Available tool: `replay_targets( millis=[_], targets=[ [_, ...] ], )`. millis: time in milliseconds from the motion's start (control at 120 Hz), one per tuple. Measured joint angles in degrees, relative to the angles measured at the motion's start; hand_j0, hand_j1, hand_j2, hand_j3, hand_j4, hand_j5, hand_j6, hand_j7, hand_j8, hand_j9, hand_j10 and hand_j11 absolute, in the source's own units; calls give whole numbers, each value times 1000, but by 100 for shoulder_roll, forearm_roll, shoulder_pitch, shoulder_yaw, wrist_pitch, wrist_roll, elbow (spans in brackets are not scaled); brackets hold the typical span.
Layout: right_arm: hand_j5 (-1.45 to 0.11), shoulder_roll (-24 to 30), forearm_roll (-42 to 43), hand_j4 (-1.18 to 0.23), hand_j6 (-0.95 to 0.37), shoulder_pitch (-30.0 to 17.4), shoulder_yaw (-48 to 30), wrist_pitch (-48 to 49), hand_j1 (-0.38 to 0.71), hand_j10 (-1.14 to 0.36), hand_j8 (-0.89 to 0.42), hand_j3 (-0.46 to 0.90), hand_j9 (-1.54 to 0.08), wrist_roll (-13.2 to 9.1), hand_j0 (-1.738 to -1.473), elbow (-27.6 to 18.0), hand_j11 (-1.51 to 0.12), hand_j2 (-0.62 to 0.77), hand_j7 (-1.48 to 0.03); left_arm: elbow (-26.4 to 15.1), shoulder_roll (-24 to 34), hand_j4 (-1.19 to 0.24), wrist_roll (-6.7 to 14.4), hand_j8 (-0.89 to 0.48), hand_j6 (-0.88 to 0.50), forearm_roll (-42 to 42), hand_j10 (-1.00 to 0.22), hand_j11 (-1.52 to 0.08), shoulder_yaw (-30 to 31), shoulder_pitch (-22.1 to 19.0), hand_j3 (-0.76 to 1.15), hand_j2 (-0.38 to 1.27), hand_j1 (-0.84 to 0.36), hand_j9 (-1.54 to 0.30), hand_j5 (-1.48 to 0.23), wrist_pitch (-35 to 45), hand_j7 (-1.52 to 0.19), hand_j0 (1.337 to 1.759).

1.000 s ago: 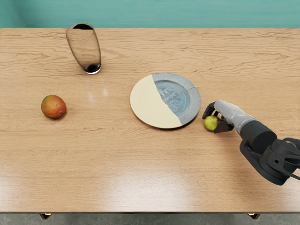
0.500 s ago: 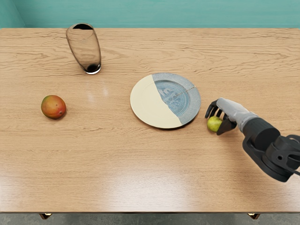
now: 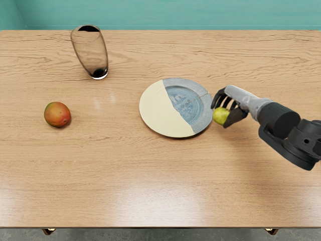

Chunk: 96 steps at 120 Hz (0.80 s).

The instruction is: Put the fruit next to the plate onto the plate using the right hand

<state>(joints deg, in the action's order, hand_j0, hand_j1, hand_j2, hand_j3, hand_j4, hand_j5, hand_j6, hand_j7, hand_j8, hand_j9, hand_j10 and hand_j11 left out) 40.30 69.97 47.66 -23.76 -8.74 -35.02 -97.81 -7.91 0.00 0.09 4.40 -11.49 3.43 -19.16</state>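
Head view shows the right hand (image 3: 231, 102) coming in from the right, its dark fingers curled around the small green fruit (image 3: 219, 116). The fruit is at the right rim of the plate (image 3: 159, 111), not yet over its middle. Whether it is clear of the table (image 3: 150, 170) is hard to tell. The grip looks shallow, mostly fingertips, so the round fruit could slip out and roll away to the right. Carried too low, it may catch the rim and shove the plate left. Released at the rim, it could roll back off. The mango (image 3: 56, 114) and glass vase (image 3: 90, 50) stand well apart, out of danger.
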Motion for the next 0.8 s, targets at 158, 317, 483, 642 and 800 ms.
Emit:
replay_targets(
  millis=[158, 317, 483, 642, 800],
  targets=[
    [-888, -230, -280, -646, -514, 267, -35, 67, 284, -646, -490, 1, -888, 0, -1658, 6, -888, 339, -861, 0, 0, -21, 0, -20, -21, 4, -20, -26, 0, 0, 0, 4, 325, -26, -26, 0, -26, 1658],
    [-895, -567, -482, -640, -515, 516, -37, 80, 283, -643, -491, 1, -889, -1, -1658, 187, -889, 337, -861, 0, 0, -21, 0, -20, -21, 7, -20, -26, 2, -9, 0, 4, 325, -26, -26, 0, -26, 1658],
    [-901, -1007, -642, -635, -520, 794, -30, 112, 278, -640, -490, 1, -892, -1, -1658, 586, -892, 339, -860, 0, 0, -21, 0, -20, -20, 7, -20, -26, 4, -10, 0, 4, 325, -26, -26, 0, -26, 1658],
    [-886, -1272, -779, -645, -514, 998, -9, 156, 285, -645, -488, 0, -886, 0, -1658, 927, -886, 334, -860, 0, 0, -21, 0, -20, -21, 8, -20, -26, 5, -9, 0, 4, 325, -26, -26, 0, -26, 1658],
    [-880, -1585, -815, -648, -513, 1152, 18, 239, 287, -645, -487, 0, -885, 1, -1658, 1334, -886, 338, -859, 0, 0, -21, 0, -20, -20, 8, -20, -26, 6, 0, 0, 4, 325, -26, -26, 0, -26, 1658]
  ],
)
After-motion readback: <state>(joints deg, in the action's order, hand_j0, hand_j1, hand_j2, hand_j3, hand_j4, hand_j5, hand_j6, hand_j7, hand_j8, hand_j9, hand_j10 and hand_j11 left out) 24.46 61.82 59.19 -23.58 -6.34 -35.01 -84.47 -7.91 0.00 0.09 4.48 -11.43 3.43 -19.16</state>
